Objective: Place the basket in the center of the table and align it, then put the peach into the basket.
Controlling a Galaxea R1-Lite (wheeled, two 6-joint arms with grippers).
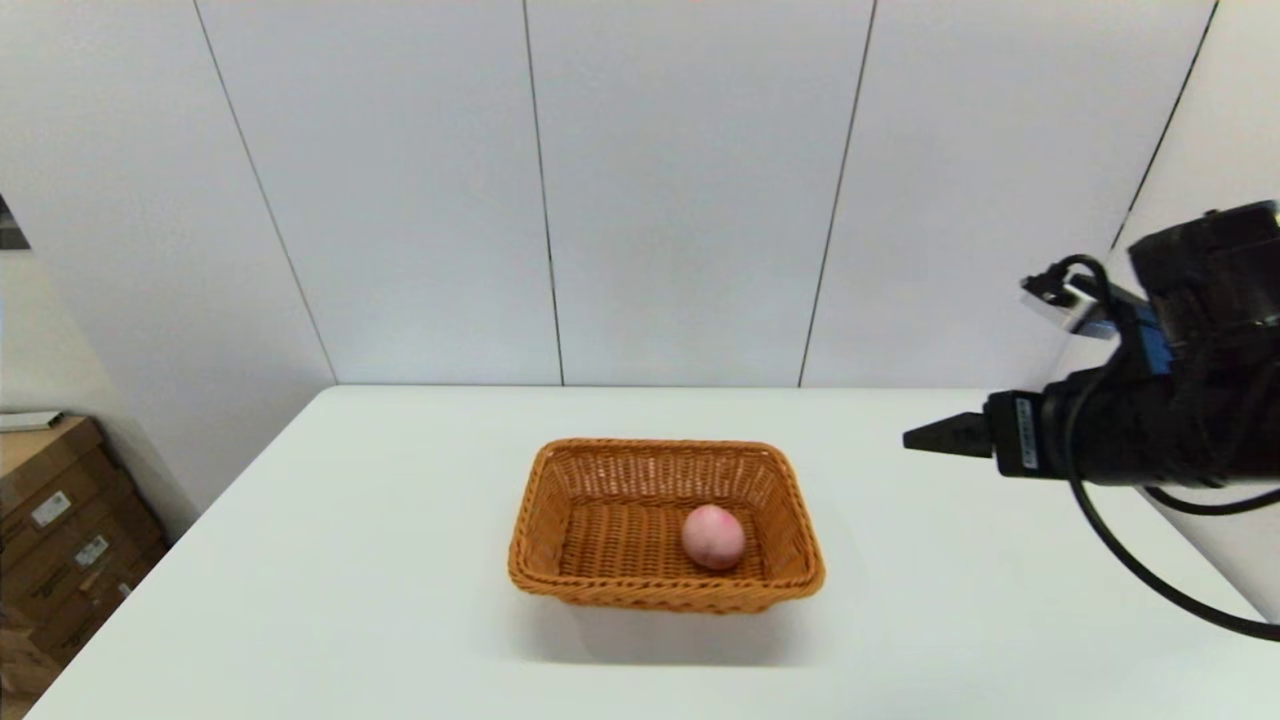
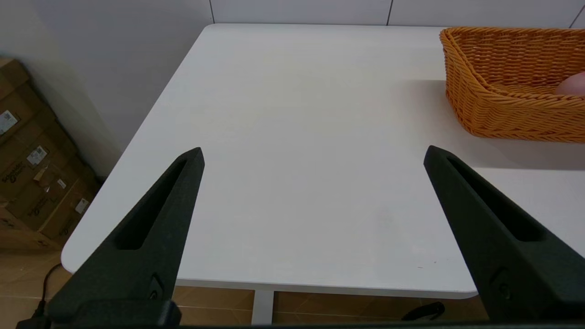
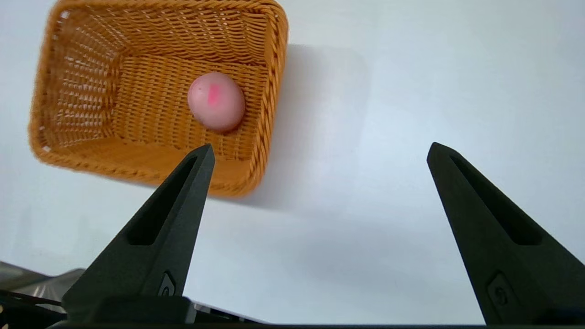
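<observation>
The orange-brown woven basket (image 1: 660,592) stands squarely in the middle of the white table (image 1: 350,560). Inside it, toward its right front part, lies the pale pink peach (image 1: 713,537). My right gripper (image 1: 930,438) hangs in the air to the right of the basket, well above the tabletop, pointing left. In the right wrist view this gripper (image 3: 321,147) is open and empty, with the basket (image 3: 269,91) and the peach (image 3: 215,101) beyond one finger. My left gripper (image 2: 314,152) is open and empty over the table's near left part, apart from the basket (image 2: 493,114).
Stacked cardboard boxes (image 1: 60,520) sit on the floor left of the table, also visible in the left wrist view as boxes (image 2: 32,173). A panelled white wall stands behind the table. The right arm's black cable (image 1: 1130,570) loops over the table's right side.
</observation>
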